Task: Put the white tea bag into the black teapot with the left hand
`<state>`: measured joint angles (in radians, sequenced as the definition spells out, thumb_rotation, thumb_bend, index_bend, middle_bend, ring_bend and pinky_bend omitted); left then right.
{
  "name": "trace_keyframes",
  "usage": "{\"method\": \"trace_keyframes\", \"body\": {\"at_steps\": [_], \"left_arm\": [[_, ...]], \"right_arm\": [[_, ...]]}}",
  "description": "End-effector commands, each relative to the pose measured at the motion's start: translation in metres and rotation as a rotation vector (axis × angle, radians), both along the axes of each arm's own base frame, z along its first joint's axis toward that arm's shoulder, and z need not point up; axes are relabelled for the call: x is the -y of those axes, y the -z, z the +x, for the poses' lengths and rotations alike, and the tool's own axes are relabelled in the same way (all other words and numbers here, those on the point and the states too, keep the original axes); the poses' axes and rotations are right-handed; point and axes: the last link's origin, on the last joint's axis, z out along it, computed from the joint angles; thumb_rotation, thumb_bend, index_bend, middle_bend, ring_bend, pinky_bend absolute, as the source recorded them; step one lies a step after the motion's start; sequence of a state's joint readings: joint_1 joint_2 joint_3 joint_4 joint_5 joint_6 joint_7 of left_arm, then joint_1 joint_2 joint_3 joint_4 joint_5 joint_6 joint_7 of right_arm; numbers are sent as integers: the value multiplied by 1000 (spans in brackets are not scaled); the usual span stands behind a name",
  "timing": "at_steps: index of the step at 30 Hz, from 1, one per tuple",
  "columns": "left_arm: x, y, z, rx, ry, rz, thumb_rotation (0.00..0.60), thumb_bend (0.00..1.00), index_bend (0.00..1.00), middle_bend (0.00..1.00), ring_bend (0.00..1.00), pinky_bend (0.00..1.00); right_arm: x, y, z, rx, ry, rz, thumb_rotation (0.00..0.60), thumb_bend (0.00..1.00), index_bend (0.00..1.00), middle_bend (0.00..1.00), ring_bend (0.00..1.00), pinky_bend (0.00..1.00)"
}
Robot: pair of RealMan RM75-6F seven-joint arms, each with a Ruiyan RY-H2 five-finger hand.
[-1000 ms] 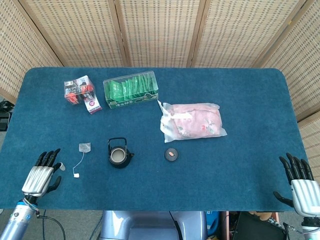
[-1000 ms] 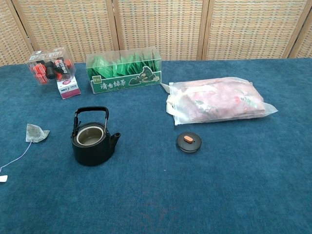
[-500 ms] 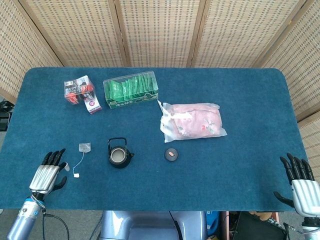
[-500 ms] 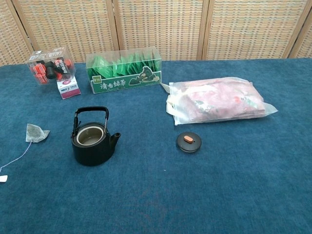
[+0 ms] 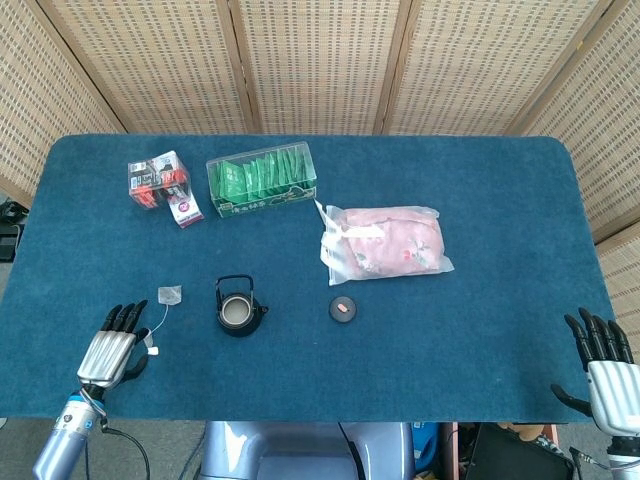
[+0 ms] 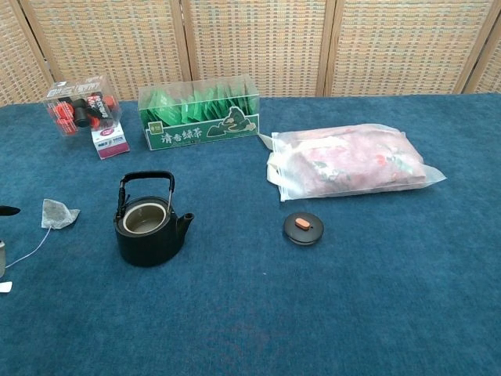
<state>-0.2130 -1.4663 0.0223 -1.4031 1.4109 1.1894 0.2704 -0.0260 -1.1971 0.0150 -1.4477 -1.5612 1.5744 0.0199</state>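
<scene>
My left hand (image 5: 113, 343): fingers spread, holding nothing, by the string's paper tag (image 5: 152, 349) (near table edge).
White tea bag (image 5: 169, 295): flat on the cloth, just beyond my fingertips.
Black teapot (image 5: 239, 309): upright, lidless, right of the bag.
My right hand (image 5: 606, 368): fingers apart, holding nothing.

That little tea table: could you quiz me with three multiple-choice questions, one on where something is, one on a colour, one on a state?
1. Where is the tea bag?
A. left of the teapot
B. inside the teapot
C. on the pink bag

2. What colour is the knob on the loose lid?
A. green
B. orange-red
C. white

3. How is the teapot?
A. lidded
B. tipped over
C. upright and open

Answers: 1 A, it lies on the cloth beside the pot. 2 B, the chest view shows it. 3 C, the lid lies apart to its right.
</scene>
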Motion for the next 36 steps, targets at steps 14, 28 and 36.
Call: {"method": "trace_keyframes", "body": {"at_steps": [14,28,36], "left_arm": [[-1,8,-1,-8,-8,-15,600,413,487,0,0,0],[-3,13,-2,-9,-19,-21,600,413,499,0,0,0],[-3,13,-2,-3,-22,-22,600,415,533,0,0,0]], "right_arm": [[-2,-3,-2,-1,8,-8,600,101,29,62,0,0],[-5,-4,-4,-1,20,-17,600,100,29,62,0,0],[-6,-5,-4,-1,22,-19,600,101,28,62,0,0]]}}
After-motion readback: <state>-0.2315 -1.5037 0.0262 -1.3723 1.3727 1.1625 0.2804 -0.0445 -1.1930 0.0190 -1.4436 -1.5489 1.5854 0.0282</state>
